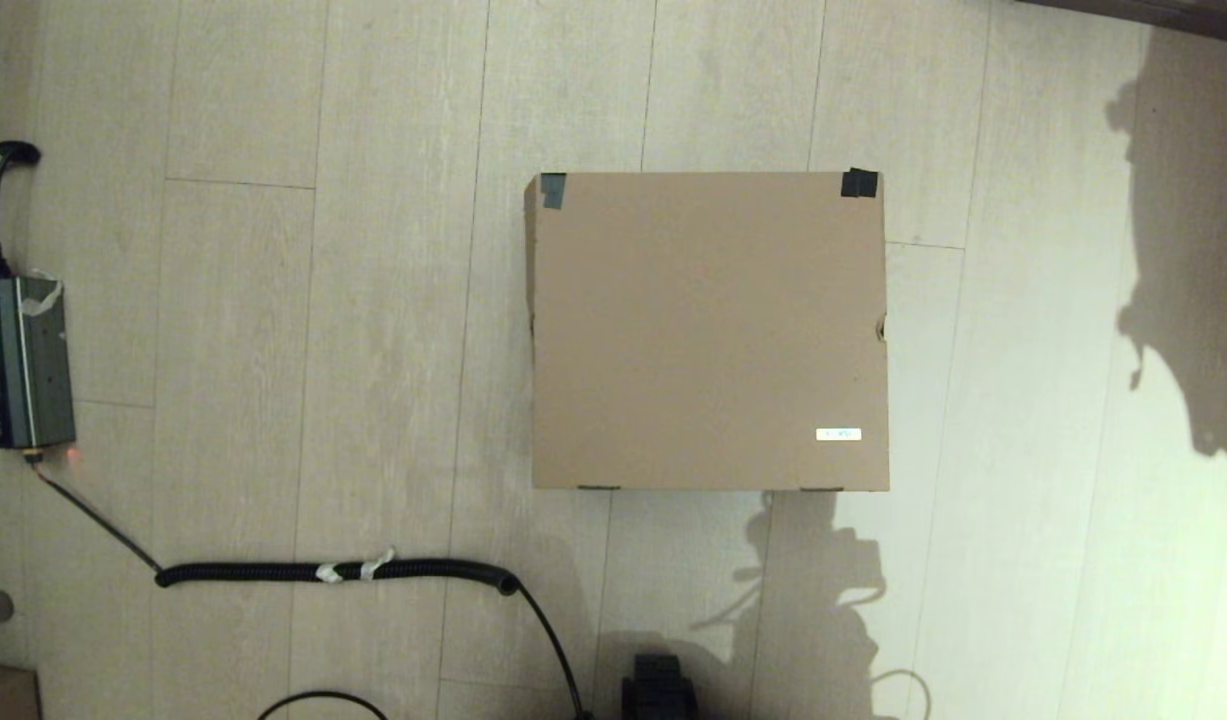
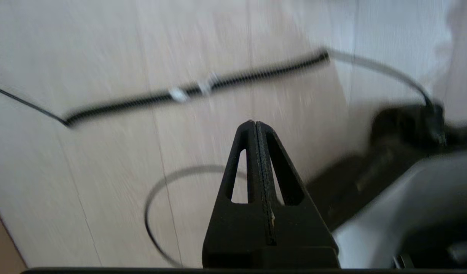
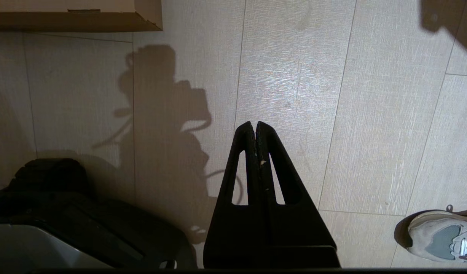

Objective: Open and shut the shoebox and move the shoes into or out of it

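The shoebox lies shut on the floor in the middle of the head view, a plain brown lid with black tape at its far corners and a small white label. One near corner of the shoebox shows in the right wrist view. No white lace-up shoes from the pair are in view. My left gripper is shut and holds nothing, hanging above bare floor near a coiled cable. My right gripper is shut and holds nothing, over the floor short of the box. Neither gripper shows in the head view.
A grey electronic device sits at the far left, and its coiled black cable runs along the floor to my dark base. A grey-and-white sneaker shows at the edge of the right wrist view.
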